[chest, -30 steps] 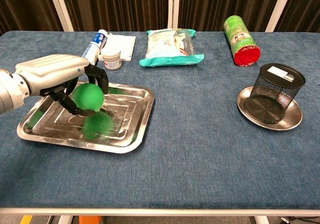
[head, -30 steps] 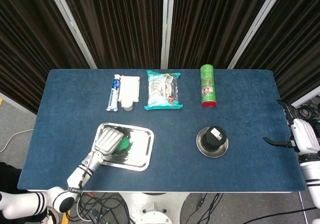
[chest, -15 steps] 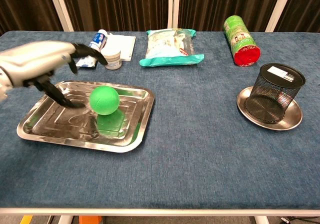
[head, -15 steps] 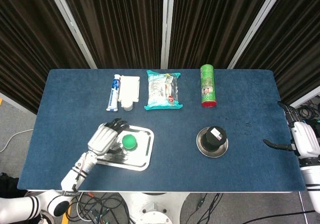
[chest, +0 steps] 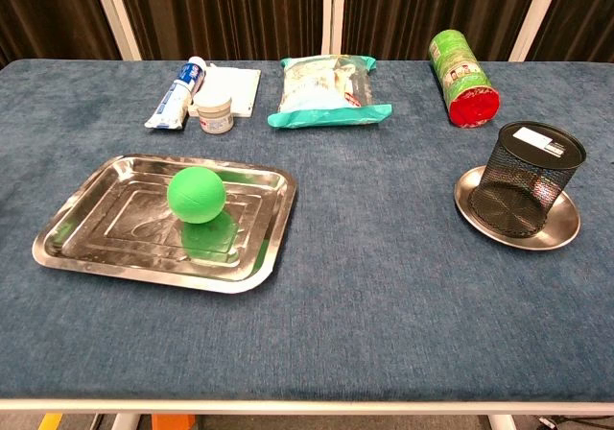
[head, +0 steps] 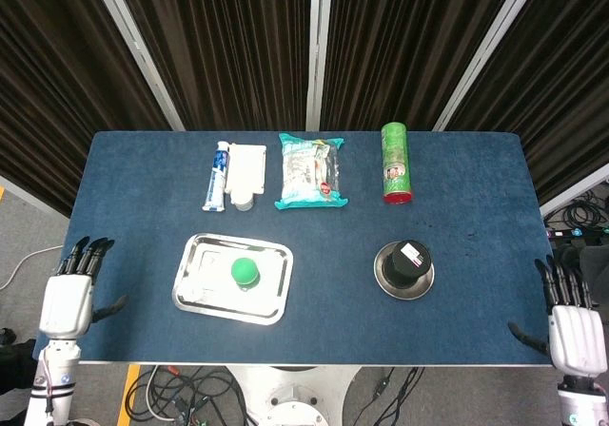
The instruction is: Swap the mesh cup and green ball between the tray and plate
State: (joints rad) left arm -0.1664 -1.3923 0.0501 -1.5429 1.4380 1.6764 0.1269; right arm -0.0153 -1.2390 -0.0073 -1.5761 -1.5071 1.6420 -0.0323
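Green ball (chest: 196, 195) sits in our tray (chest: 86, 248), cup (chest: 529, 178) at three o'clock on the plate (chest: 566, 226); left hand (head: 68, 296) and right hand (head: 569, 324) hang empty, fingers spread.

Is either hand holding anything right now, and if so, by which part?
Nothing is held. The left hand and right hand are over the table edges, fingers apart. The green ball lies free in the tray.
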